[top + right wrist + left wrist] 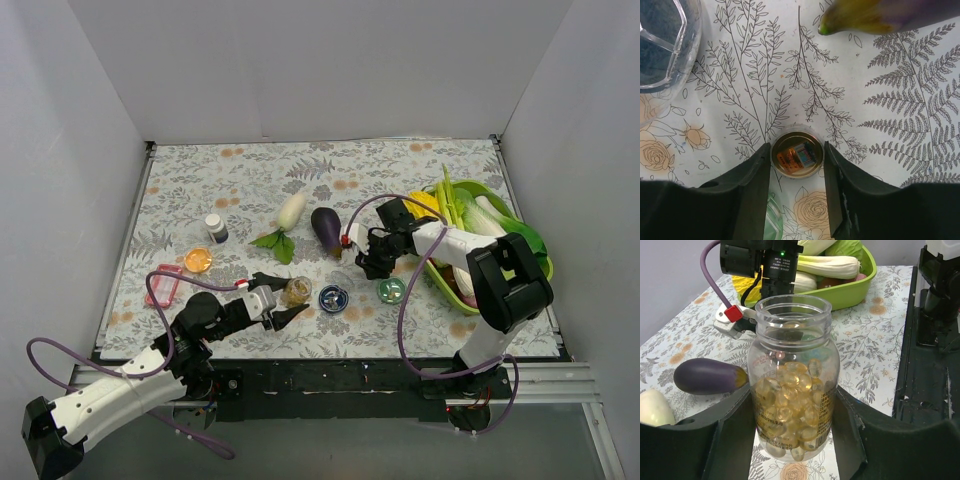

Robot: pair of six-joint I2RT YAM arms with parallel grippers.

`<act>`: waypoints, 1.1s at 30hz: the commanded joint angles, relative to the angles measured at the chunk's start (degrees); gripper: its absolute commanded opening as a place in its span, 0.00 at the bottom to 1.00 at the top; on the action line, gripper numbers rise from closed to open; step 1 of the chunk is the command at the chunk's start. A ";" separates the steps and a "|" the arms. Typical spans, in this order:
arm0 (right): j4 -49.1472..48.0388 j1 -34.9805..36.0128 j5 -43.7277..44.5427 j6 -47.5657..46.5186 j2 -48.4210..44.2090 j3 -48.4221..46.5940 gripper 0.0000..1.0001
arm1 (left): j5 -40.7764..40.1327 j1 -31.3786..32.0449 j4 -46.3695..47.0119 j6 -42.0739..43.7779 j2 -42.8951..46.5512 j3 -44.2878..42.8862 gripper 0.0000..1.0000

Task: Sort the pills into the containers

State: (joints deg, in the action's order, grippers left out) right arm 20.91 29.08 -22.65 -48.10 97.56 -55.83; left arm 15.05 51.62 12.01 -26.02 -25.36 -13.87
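**Left jaws grip the open pill bottle; right jaws close around a small cap**

Nearest the arms, the left jaws stand about half open, one finger (pixel 730 430) pressed to each side of the one amber bottle (pixel 297 290). The bottle is upright and uncapped, filled well past half with yellow capsules (pixel 790 410).

Just right of the bottle on the flower-patterned tabletop (pixel 400 170) sits the one silvery-blue tin (pixel 333 298). Further right, and apart from it, is the one green tin (pixel 391 291). Well to the left of the bottle lies one pink packet (pixel 163 285), with one round dish of orange contents (pixel 198 260) just beyond it.

A little beyond the green tin, the right jaws point down at a slant toward the tabletop. They are partly open, with a finger (pixel 752 190) against each side of one small round yellowish cap (pixel 796 156) lying flat. Something orange and blue shows inside the cap, too small to make out. In the top view the cap is hidden under the arm.

Farther back come three single things in a loose row. From left to right they are one small white bottle with a dark label (pixel 216 228), one white radish (pixel 290 212) with green leaves at its near end, and one purple eggplant (pixel 326 230) just beyond the right jaws.

At the far right stands one lime-green tray (pixel 850 292) piled with vegetables.
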 commanded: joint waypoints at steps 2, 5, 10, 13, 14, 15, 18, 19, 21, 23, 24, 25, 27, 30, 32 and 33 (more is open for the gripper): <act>3.44 0.28 1.65 1.78 -0.08 -1.91 0.16 | 1.82 0.24 0.91 -1.40 -0.12 -1.51 0.00; 6.07 0.10 -0.19 1.52 -2.89 -3.40 0.14 | 4.11 0.24 1.61 -2.72 -1.44 -1.42 0.00; 12.75 -1.04 -8.18 -1.47 -10.09 -5.86 0.13 | 8.59 0.24 3.28 -6.58 -6.17 -1.78 0.00; 16.88 -0.96 -14.33 -4.28 -15.02 -6.22 0.13 | 11.05 0.33 5.74 -9.31 -8.73 -2.04 0.00; 18.10 -0.96 -16.09 -5.50 -16.16 -6.30 0.13 | 11.58 0.50 6.27 -10.09 -10.74 -2.13 0.00; 20.29 -0.96 -19.93 -6.21 -18.17 -6.48 0.13 | 12.54 0.77 6.71 -10.28 -12.06 -2.39 0.00; 24.43 -0.17 -25.92 -8.32 -20.91 -7.27 0.13 | 13.16 1.91 7.59 -10.02 -17.07 -4.06 0.00; 25.14 0.62 -26.99 -8.59 -21.53 -7.53 0.12 | 13.16 2.26 7.85 -9.75 -18.13 -5.19 0.00; 26.55 1.59 -30.06 -9.20 -22.93 -7.80 0.12 | 13.17 3.14 8.11 -9.05 -21.81 -6.17 0.00; 27.34 3.08 -31.92 -9.21 -23.90 -7.62 0.13 | 13.25 3.93 8.03 -8.44 -24.28 -7.74 0.00; 27.52 3.70 -33.23 -9.21 -24.78 -7.45 0.13 | 13.17 4.19 8.03 -8.08 -26.73 -8.36 0.00; 27.61 4.92 -33.77 -9.12 -25.22 -7.19 0.13 | 12.90 4.46 7.85 -7.56 -27.80 -8.89 0.00; 27.96 6.07 -35.34 -9.12 -26.27 -7.27 0.13 | 12.64 5.34 7.85 -7.03 -29.91 -10.30 0.00; 28.57 6.95 -37.71 -8.77 -27.33 -8.06 0.13 | 12.11 6.04 7.50 -6.06 -32.37 -11.53 0.00; 29.01 7.04 -38.43 -8.16 -27.86 -8.85 0.13 | 11.93 6.22 7.41 -5.80 -32.99 -11.97 0.00; 29.02 7.04 -39.13 -7.98 -28.21 -9.11 0.13 | 12.02 6.30 7.15 -5.80 -33.08 -12.32 0.00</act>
State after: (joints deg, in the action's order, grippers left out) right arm 47.77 35.92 -55.44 -56.25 71.40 -61.80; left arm 27.29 57.25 18.28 -33.45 -58.37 -23.18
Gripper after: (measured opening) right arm 0.484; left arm 0.510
